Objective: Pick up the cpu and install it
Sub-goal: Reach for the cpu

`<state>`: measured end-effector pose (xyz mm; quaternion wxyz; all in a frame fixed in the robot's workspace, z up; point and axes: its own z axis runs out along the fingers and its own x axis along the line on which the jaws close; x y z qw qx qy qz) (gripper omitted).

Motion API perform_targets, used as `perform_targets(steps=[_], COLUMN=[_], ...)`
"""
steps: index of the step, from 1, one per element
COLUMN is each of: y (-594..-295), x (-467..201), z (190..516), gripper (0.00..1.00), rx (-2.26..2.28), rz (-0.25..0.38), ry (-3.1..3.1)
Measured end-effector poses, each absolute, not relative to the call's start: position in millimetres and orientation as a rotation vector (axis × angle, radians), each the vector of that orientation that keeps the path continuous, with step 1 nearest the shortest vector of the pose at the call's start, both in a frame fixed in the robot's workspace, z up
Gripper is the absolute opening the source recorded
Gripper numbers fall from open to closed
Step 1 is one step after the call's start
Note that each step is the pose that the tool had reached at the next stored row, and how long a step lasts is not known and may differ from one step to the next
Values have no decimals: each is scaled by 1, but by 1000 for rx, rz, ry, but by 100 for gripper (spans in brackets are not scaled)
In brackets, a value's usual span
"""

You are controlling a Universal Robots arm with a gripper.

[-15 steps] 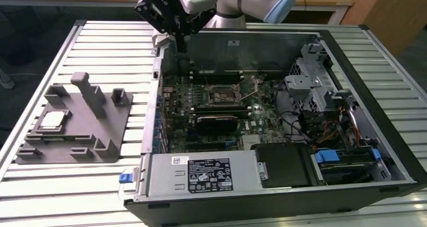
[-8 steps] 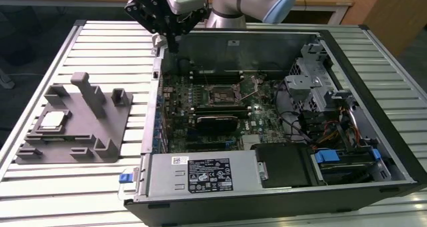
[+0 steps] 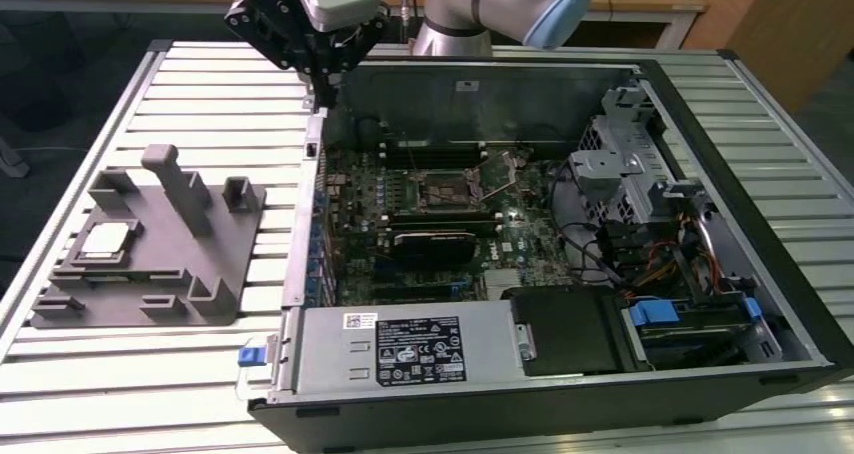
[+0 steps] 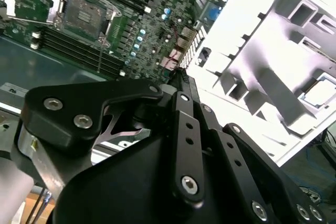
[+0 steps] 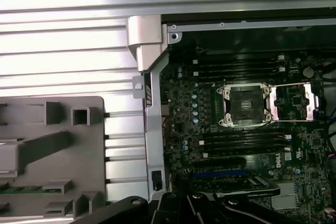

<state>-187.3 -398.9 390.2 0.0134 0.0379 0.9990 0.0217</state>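
One cpu, one grey tray, one open computer case, one gripper. The cpu is lying flat, metal top facing up, in a pocket of the tray at the exterior view's left, well apart from the gripper. It's square, so no long axis; edges are running with the tray's. A tall tray post is standing just beside it. The gripper is hanging over the case wall, jaws clenched on nothing. One socket is sitting uncovered on the motherboard.

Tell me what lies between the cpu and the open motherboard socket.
In the exterior view, between the cpu and the socket: tray posts, slatted table, the case wall.
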Motion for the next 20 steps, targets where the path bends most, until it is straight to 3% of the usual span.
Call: perform_targets(steps=[20], y=[-399], x=[-232], z=[384], gripper=[11], rx=[118], rz=[68], ry=[3112])
